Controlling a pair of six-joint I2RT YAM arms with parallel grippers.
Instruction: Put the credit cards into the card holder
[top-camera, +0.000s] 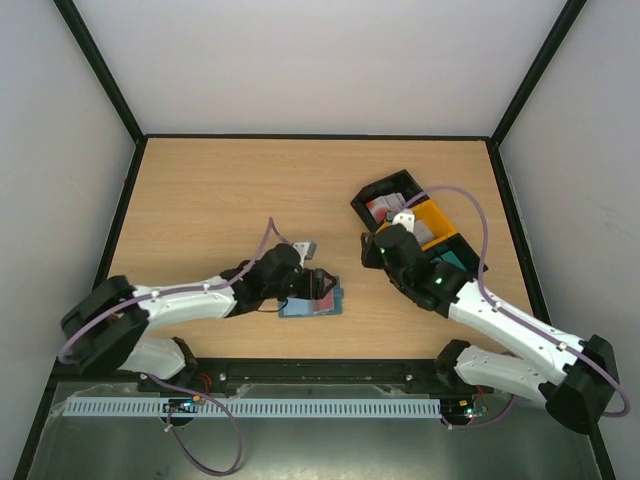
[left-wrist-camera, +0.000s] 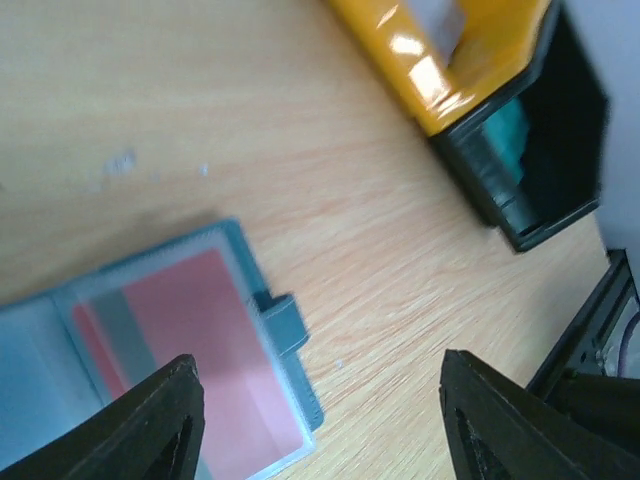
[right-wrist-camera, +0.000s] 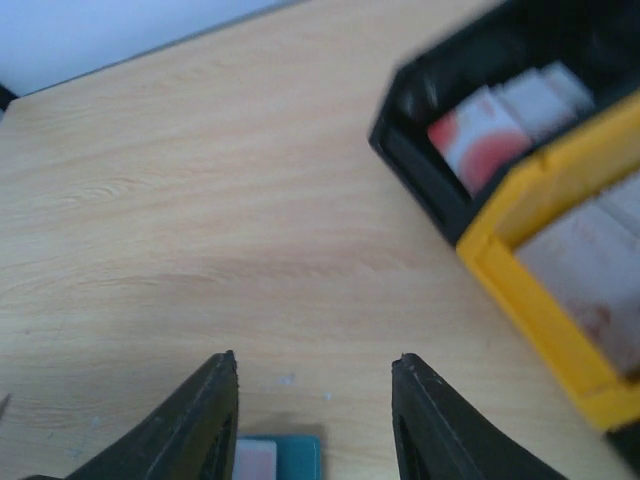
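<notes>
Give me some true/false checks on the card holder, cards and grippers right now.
1. The card holder lies open on the table. True.
2. A reddish card sits inside it. True.
3. The right gripper holds a card. False: it is open and empty.
4. The black bin is empty. False: white-and-red cards are in it.
5. The left gripper is open. True.

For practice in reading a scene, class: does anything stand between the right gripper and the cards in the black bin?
Nothing visible lies on the bare table between the right gripper and the cards. Only the near wall of the black bin stands before them, so a reach from above seems likely.
</notes>
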